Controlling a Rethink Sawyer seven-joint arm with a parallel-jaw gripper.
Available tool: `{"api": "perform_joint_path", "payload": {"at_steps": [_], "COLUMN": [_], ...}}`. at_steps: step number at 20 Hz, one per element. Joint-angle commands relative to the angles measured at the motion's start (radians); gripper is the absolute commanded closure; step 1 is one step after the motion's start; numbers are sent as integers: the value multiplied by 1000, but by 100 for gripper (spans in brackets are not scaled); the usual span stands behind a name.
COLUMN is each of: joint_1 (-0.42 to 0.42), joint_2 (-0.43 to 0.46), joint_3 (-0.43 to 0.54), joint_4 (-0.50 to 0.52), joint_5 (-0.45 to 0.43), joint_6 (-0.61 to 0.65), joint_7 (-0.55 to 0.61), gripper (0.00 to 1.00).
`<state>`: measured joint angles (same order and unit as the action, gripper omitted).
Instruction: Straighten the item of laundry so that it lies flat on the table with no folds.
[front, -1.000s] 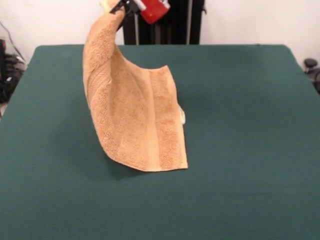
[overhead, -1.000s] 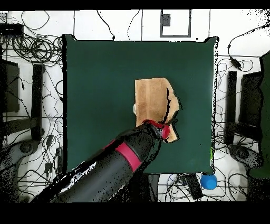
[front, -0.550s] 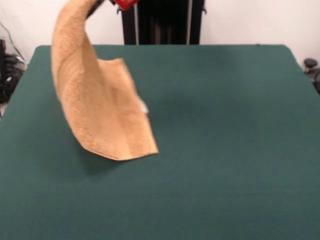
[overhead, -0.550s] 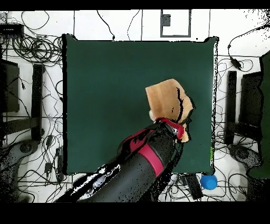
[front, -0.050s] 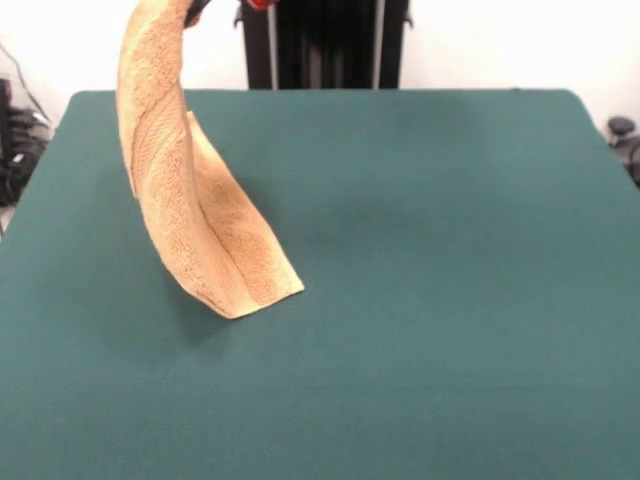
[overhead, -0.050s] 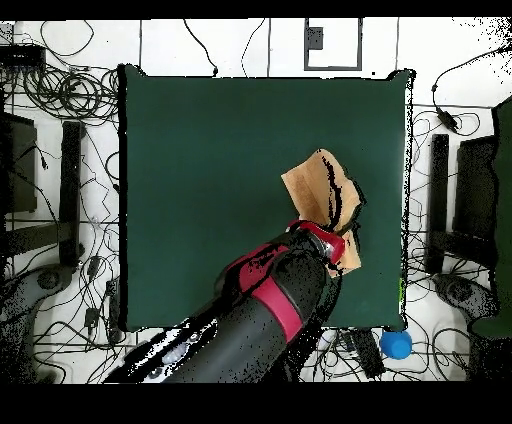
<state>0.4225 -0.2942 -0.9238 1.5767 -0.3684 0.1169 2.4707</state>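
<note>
the orange-tan towel (front, -0.050s: 190, 210) hangs from its upper end, which runs off the top edge of the front view at about 11 o'clock, right beside the dark tip of the gripper (front, -0.050s: 197, 10) and a sliver of its red housing. the fingers (front, -0.050s: 196, 12) are clamped on that top corner of the towel, though only their tips show there. from the pinched corner the cloth drops in a long curved sheet, twisted so that one face turns toward 3 o'clock, and it widens toward the bottom. its lowest corner sits at about 8 o'clock of the front view's centre, touching or just above the green bench (front, -0.050s: 450, 300); a faint shadow lies under it, and i cannot tell for sure whether it rests on the cloth. a flat woven band runs lengthwise down the sheet near its lower edge. the towel is folded on itself along its length, not flat.

in the overhead view the towel (overhead, -0.050s: 322, 185) shows as a small crumpled tan patch at about 3 o'clock from the middle of the bench (overhead, -0.050s: 200, 180), well inside the bench edge. the red and black arm (overhead, -0.050s: 265, 310) reaches up from 6 o'clock, and the gripper (overhead, -0.050s: 325, 240) covers the towel's lower part.
</note>
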Motion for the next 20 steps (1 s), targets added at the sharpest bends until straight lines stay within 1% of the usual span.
{"api": "perform_joint_path", "payload": {"at_steps": [1, 7, 9, 10, 12, 14, 15, 16, 17, 18, 20], "joint_1": [40, 48, 24, -29, -234, -658, -802, -1035, -1131, -1266, -1361], "joint_2": [65, 70, 51, 8, -138, -353, -389, -415, -408, -390, -378], "joint_3": [54, 46, 63, 111, 321, 807, 971, 1239, 1343, 1489, 1579], "joint_4": [23, 24, 26, 34, 62, 145, 177, 227, 242, 262, 273], "joint_5": [93, 107, 94, 67, -56, -295, -351, -403, -413, -407, -386], "joint_6": [20, 16, -8, -50, -155, -93, -42, 60, 109, 188, 247], "joint_7": [179, 176, 154, 117, 0, -201, -267, -396, -455, -552, -634], "gripper": [100, 100, 100, 100, 100, 100, 100, 100, 100, 100, 100]}}
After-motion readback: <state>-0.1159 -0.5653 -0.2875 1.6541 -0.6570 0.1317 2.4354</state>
